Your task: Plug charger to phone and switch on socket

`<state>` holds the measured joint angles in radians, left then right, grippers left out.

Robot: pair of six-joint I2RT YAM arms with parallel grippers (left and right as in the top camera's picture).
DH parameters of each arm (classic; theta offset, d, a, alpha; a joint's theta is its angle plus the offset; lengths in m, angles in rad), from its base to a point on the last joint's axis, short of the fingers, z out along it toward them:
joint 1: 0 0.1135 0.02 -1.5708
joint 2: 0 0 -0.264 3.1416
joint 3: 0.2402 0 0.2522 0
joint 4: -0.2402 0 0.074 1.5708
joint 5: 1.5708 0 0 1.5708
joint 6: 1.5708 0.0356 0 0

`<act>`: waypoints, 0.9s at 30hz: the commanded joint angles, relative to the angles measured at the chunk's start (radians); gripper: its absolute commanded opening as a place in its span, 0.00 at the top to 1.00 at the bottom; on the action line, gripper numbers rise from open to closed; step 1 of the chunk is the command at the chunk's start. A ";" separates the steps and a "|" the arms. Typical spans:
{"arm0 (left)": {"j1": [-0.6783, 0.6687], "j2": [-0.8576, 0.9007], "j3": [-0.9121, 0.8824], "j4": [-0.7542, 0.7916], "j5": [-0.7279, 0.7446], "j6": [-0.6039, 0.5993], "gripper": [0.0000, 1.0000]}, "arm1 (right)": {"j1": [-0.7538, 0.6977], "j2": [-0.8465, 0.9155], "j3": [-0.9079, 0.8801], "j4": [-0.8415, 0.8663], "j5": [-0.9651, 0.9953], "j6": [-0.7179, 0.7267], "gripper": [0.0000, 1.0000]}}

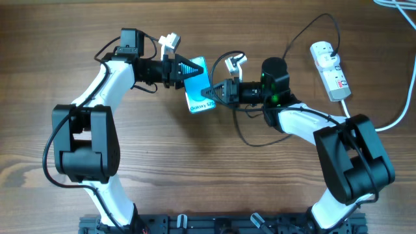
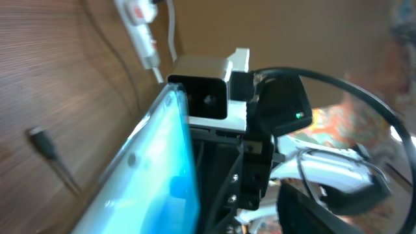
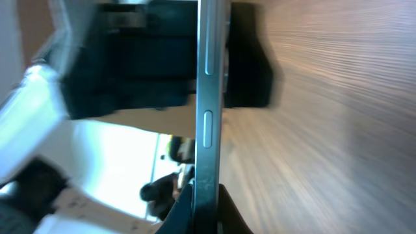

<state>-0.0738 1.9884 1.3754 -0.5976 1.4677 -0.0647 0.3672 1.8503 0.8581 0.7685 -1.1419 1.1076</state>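
Because the phone (image 1: 201, 91) is carried clear of the table (image 1: 195, 185) with only its thin rim pinched, a slip is judged the main hazard. If the 2 arms are moved out of step, the phone could be levered out of the grip and dropped, or twisted against the claw that holds firm. The right gripper (image 1: 214, 91) is closed on the phone's edge. In the right wrist view its fingertips (image 3: 185, 211) are seen meeting the rim close to the 2 side buttons, so a button could be pressed by a small shift. A second risk is seen in the charger (image 2: 42, 142): its metal-tipped plug lies on the wood, apart from the phone and held by neither claw, so 1 claw would have to be drawn away before it can be fetched, and a careless release could let the phone fall. The thin black cable looping beside the right arm could also be snagged. As to position, the phone is set between the 2 claws near the middle of the table, tilted, its turquoise screen turned up toward the overhead camera. The left gripper (image 1: 190, 70) is placed at its far end and the right one at its right edge. Whether the left jaws are clamped on the phone or only spread about it cannot be told. The socket (image 1: 330, 70) lies well apart at the far right, untouched.
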 commanded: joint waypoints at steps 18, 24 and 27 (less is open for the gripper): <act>0.017 -0.025 0.011 0.323 0.109 -0.311 0.55 | 0.042 0.001 0.017 0.063 0.253 0.123 0.96; 0.012 -0.025 0.011 0.325 0.109 -0.311 0.60 | 0.046 0.001 0.017 0.023 0.241 0.122 0.96; 0.010 -0.025 0.011 0.324 0.109 -0.311 0.64 | 0.046 0.001 0.017 0.019 0.206 0.122 0.96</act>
<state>-0.0650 1.9884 1.3716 -0.2867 1.5085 -0.3767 0.4053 1.8435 0.8848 0.8219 -0.9127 1.2263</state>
